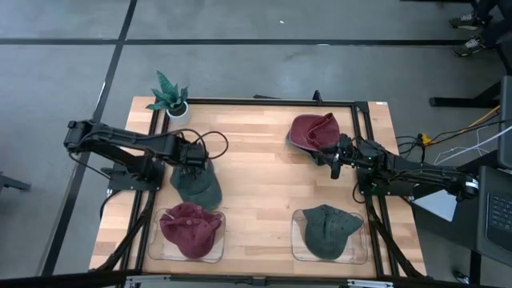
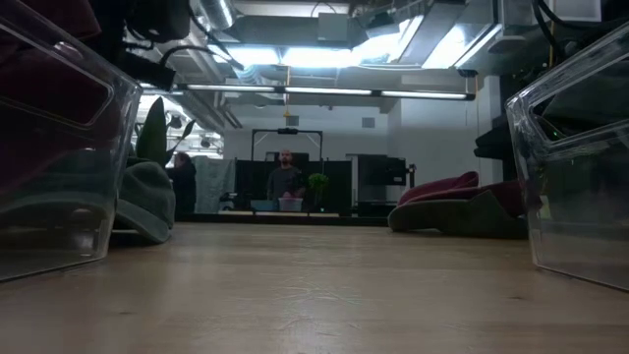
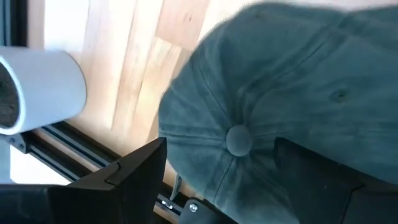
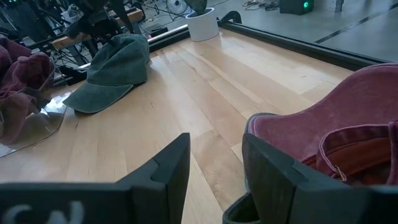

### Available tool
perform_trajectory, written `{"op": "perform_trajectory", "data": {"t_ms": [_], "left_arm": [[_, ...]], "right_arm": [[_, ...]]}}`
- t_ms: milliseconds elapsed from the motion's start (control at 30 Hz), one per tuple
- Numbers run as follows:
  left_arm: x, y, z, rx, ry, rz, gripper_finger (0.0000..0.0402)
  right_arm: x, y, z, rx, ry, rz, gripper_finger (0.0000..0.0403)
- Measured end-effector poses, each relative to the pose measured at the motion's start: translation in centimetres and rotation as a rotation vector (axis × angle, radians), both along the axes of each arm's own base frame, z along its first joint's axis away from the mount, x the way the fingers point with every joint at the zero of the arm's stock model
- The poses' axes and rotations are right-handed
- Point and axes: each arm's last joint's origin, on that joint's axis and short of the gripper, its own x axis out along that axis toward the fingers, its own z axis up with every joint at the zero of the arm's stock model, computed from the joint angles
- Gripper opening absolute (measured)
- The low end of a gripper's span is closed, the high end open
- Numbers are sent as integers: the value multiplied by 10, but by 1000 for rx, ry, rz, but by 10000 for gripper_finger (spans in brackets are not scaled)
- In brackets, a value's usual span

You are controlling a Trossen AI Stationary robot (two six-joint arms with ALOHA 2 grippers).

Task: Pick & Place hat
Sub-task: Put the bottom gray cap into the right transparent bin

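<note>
Table: wooden top, black frame along its edges.
Trays: two clear ones at the near edge, red hat in the left, green hat in the right.
Loose hats: green cap near the left edge; maroon cap on another green cap toward the far right corner.
Left gripper: fingers spread wide over the green cap's crown.
Right gripper: at the maroon cap's edge, jaws part open, one finger against the fabric; a hold cannot be told.
Plant: far left corner.

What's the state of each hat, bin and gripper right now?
left gripper: open, over green hat
green hat: loose on table
right gripper: at red hat's edge, grip unclear
red hat: on another green hat
left bin: holds a red hat
right bin: holds a green hat
</note>
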Motion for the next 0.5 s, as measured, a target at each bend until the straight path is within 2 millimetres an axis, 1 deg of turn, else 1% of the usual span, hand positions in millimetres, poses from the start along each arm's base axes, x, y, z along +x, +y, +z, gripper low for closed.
{"op": "perform_trajectory", "data": {"t_ms": [133,333,433,500], "left_arm": [[-1,2,-12,-22,-12,15,291],[-2,8,-21,-4,-19,47,289],[-4,10,-23,-27,-8,61,273],[-4,10,-23,-35,-8,65,251]], "right_arm": [[0,0,0,0,0,0,147],[0,0,0,0,0,0,147],[0,0,0,-1,0,0,147],[0,0,0,0,0,0,147]]}}
